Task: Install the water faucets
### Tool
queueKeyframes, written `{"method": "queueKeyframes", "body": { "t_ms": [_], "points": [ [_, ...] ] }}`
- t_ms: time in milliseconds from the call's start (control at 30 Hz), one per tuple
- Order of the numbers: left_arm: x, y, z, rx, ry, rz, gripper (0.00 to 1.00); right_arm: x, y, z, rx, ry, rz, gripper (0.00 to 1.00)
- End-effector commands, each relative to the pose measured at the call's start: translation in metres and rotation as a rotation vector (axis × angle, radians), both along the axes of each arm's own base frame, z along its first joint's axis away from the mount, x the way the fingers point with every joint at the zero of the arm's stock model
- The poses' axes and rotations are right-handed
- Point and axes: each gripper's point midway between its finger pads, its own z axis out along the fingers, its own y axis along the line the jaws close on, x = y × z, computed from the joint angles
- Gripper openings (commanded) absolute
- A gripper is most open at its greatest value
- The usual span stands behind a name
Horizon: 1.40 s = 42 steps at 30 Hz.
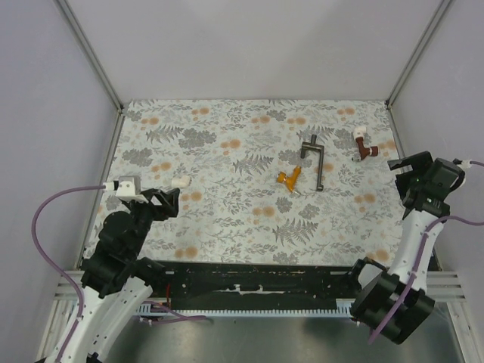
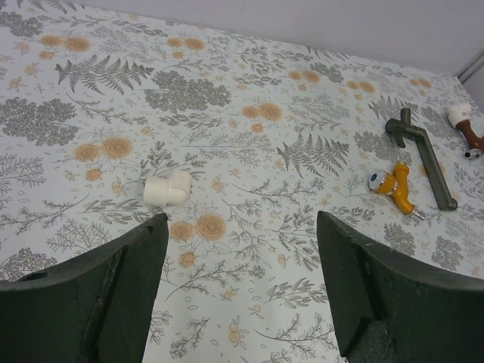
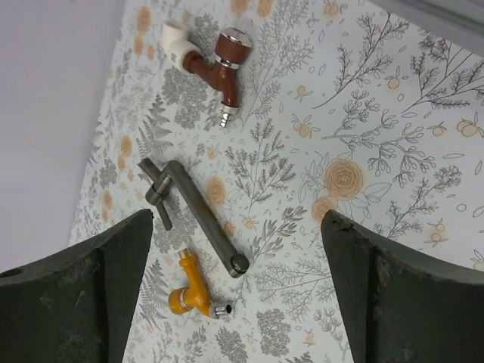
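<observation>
The orange faucet [image 1: 290,180] lies on the flowered table mid-right, also in the left wrist view [image 2: 395,187] and the right wrist view [image 3: 190,291]. The reddish-brown faucet [image 1: 367,151] lies at the far right, its end joined to a white elbow fitting [image 1: 360,134]; the right wrist view shows both, the faucet [image 3: 219,68] and the fitting [image 3: 178,38]. My left gripper [image 1: 168,203] is open and empty at the left [image 2: 242,221]. My right gripper [image 1: 407,178] is open and empty by the right edge, clear of the faucets [image 3: 237,219].
A dark grey L-shaped faucet [image 1: 316,160] lies between the other two faucets [image 3: 200,215]. A loose white elbow fitting [image 1: 180,181] lies just ahead of my left gripper [image 2: 168,189]. White walls and metal posts bound the table at the back and sides.
</observation>
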Motion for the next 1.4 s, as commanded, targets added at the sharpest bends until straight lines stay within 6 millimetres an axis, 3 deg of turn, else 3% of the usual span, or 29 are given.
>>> {"method": "queueKeyframes", "body": {
  "t_ms": [0,133,400,533,667,933,1367],
  "points": [
    [0.000,0.010,0.006,0.003,-0.036,0.044,0.84,-0.027,0.001,0.032,-0.020,0.016,-0.098,0.98],
    [-0.003,0.012,0.009,-0.006,-0.051,0.049,0.84,-0.028,0.009,0.057,-0.085,0.075,-0.010,0.98],
    [-0.010,0.029,0.010,-0.013,-0.079,0.127,0.84,-0.044,0.029,0.118,-0.450,0.136,0.056,0.98],
    [-0.012,0.032,0.012,-0.020,-0.087,0.137,0.84,-0.064,0.034,0.152,-0.551,0.044,0.042,0.98],
    [-0.016,0.037,0.017,-0.039,-0.111,0.156,0.84,-0.080,0.042,0.170,-0.584,-0.061,0.042,0.98],
    [-0.024,0.048,0.021,-0.069,-0.161,0.198,0.86,-0.093,0.045,0.159,-0.655,-0.102,0.046,0.98],
    [-0.018,0.033,0.018,-0.080,-0.157,0.134,0.85,-0.098,0.052,0.152,-0.680,-0.157,0.074,0.98]
  ]
}}
